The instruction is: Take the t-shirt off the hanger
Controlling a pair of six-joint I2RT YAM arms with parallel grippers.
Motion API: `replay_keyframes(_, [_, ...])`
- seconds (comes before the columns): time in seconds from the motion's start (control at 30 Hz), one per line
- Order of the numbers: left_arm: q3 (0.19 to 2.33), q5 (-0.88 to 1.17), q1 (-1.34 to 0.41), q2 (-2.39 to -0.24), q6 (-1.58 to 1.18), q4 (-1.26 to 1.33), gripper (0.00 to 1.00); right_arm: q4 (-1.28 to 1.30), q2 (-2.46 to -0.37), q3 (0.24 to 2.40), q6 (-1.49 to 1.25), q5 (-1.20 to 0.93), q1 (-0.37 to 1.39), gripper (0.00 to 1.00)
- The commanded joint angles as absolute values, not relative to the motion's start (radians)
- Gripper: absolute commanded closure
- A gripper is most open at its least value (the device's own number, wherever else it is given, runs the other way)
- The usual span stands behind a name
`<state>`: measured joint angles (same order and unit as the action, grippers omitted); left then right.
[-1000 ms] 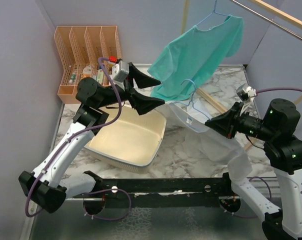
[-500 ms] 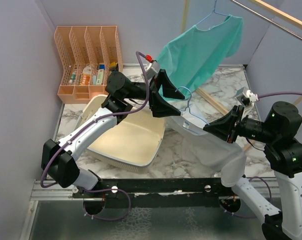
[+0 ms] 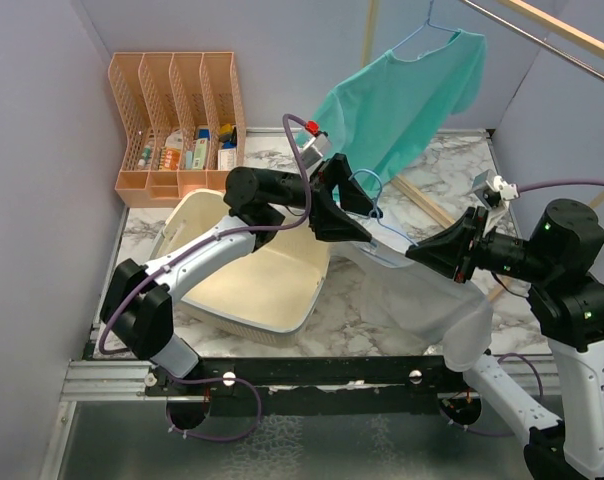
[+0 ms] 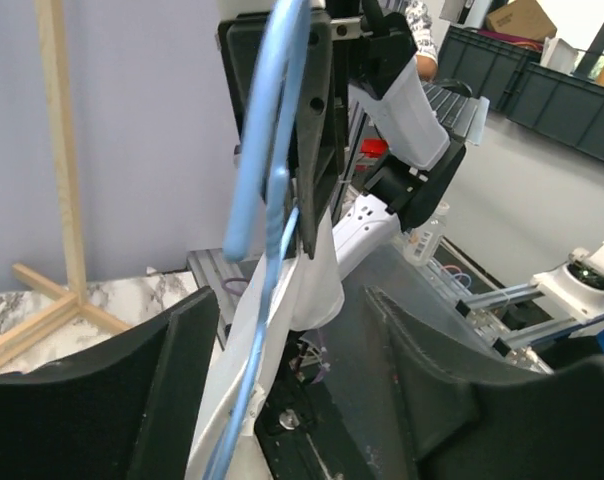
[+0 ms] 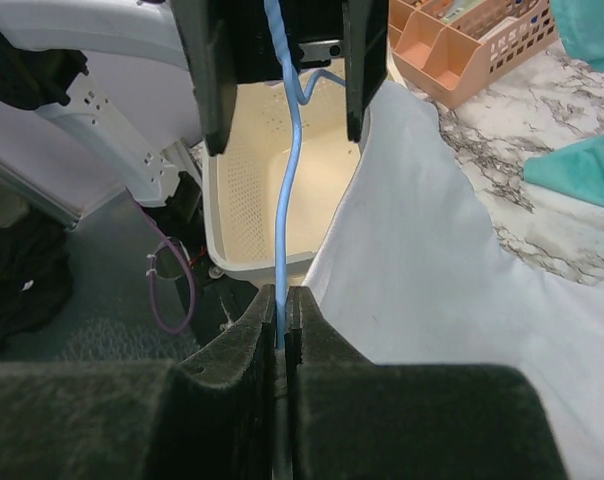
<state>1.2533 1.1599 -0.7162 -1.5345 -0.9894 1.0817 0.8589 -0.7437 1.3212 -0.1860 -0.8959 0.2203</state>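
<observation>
A white t-shirt hangs on a blue wire hanger over the marble table. My right gripper is shut on the hanger's wire, with the shirt draped below it. My left gripper is open at the hook end, one finger on each side of the hanger and the shirt's edge, and I cannot see them touching. In the right wrist view its fingers frame the wire. My left gripper faces the right one.
A green t-shirt hangs on a second blue hanger from the rail at the back right. A cream laundry basket sits under the left arm. An orange desk organiser stands at the back left. Wooden bars lie on the table.
My left arm has swung right from above the basket to the hanger, and its jaws now straddle the hook end, slightly narrower. The right gripper has kept its hold and barely moved.
</observation>
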Motion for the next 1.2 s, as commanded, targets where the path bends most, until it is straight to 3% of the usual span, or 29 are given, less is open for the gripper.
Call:
replay_keyframes(0.0, [1.283,1.165,-0.723,-1.564,-1.055,1.169,0.58,0.805,-0.745,1.360,-0.201,-0.909,0.215,0.99])
replay_keyframes(0.07, [1.299,1.179,-0.724,-1.575,-1.060,1.161,0.99,0.805,-0.744,1.363,-0.202,-0.905,0.214,0.99])
replay_keyframes(0.1, [1.302,1.182,-0.724,-1.578,-1.066,1.158,1.00,0.806,-0.743,1.362,-0.202,-0.904,0.215,0.99])
replay_keyframes(0.23, [1.288,1.184,-0.723,-1.558,-1.057,1.168,1.00,0.806,-0.741,1.352,-0.202,-0.894,0.215,0.99])
replay_keyframes(0.4, [1.304,1.162,-0.723,-1.512,-0.911,0.971,1.00,0.808,-0.733,1.331,-0.196,-0.878,0.214,0.96])
replay_keyframes(0.53, [1.376,1.159,-0.721,-1.487,-0.796,0.781,1.00,0.844,-0.693,1.309,-0.185,-0.739,0.215,0.64])
replay_keyframes(0.7, [1.547,1.126,-0.713,-1.462,-0.509,0.356,1.00,0.919,-0.587,1.287,-0.191,-0.425,0.214,0.48])
replay_keyframes(0.9, [1.702,1.116,-0.671,-1.479,-0.392,0.159,1.00,1.008,-0.491,1.271,-0.238,-0.070,0.215,0.40])
replay_keyframes(1.17, [1.774,1.165,-0.651,-1.519,-0.497,0.239,1.00,1.014,-0.467,1.237,-0.241,0.002,0.215,0.39])
